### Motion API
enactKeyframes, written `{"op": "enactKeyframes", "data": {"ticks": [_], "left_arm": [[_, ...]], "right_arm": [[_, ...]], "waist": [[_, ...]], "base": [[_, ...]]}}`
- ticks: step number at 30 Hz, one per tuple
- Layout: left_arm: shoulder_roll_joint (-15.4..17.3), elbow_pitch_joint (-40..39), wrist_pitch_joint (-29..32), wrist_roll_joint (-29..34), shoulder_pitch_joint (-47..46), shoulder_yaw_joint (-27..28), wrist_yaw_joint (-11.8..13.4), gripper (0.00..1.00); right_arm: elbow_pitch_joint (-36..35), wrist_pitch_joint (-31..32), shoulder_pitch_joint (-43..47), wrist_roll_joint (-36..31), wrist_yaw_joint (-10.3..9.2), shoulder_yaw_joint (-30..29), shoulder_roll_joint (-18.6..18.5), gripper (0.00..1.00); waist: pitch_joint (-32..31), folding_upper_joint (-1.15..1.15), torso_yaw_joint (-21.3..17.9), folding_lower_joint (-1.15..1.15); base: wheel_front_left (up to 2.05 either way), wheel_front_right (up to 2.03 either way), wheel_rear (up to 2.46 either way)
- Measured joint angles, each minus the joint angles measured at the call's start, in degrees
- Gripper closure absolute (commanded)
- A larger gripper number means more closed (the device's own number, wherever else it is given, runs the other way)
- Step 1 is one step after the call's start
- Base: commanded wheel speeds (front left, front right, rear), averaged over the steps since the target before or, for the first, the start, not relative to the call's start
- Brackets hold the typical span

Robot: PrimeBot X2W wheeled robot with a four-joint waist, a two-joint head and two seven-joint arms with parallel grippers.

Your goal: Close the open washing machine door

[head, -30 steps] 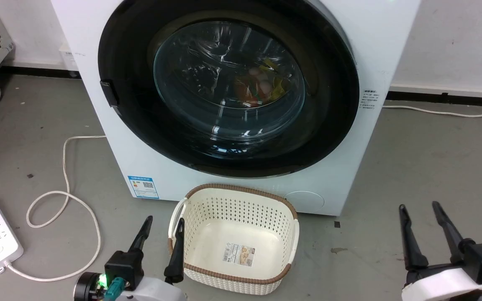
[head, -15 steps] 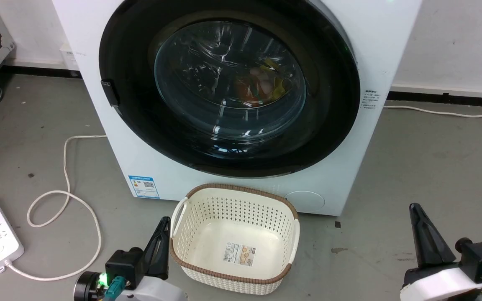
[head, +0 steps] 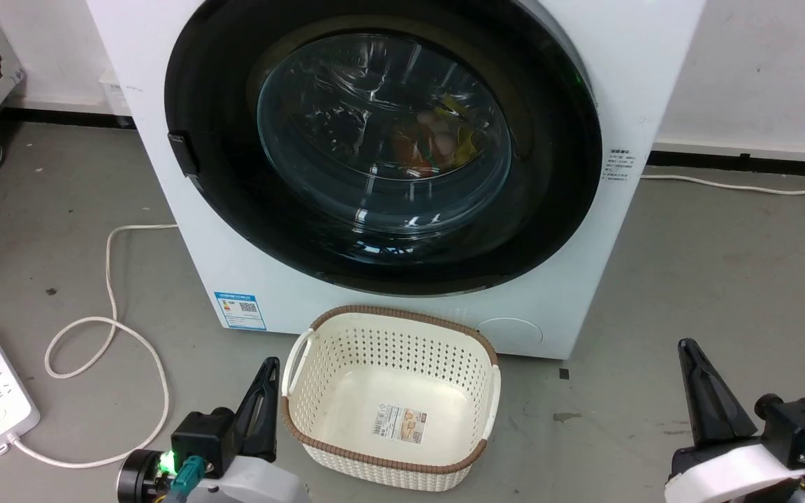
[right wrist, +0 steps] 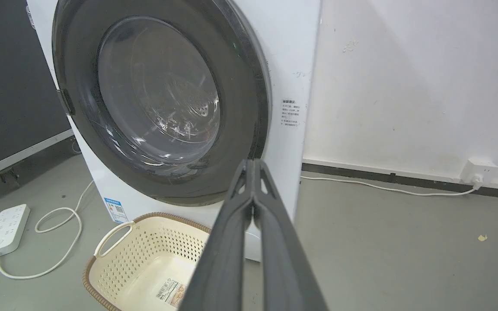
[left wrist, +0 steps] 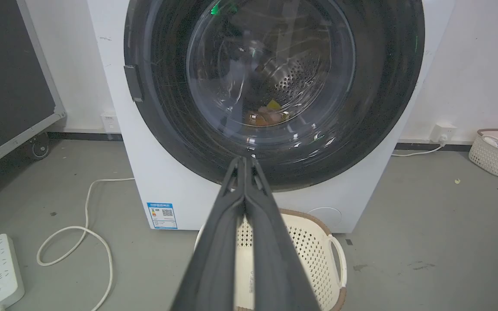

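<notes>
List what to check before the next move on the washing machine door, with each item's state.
1. The washing machine door flat against the washing machine: ok.
2. Door locked in place: cannot tell.
3. The left gripper shut, empty: ok.
4. The right gripper shut, empty: ok.
5. Both grippers apart from the door: ok.
6. The basket sits between the grippers and the machine, likely blocking a low approach: not ok.

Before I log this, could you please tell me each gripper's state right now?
Left gripper: closed, holding nothing.
Right gripper: closed, holding nothing.
</notes>
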Motion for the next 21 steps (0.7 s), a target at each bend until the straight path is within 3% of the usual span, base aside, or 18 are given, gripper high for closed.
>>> {"op": "enactKeyframes", "data": {"ticks": [21], "left_arm": [[0.0, -2.0, 2.3, 1.0, 0.0, 0.9, 0.5, 1.00]], "right_arm": [[-1.2, 2.5, 0.0, -0.6, 0.00, 0.9, 0.0, 1.00]], "waist": [[0.2, 0.00, -0.1, 0.00]], "base": [[0.00, 0.00, 0.00]]}}
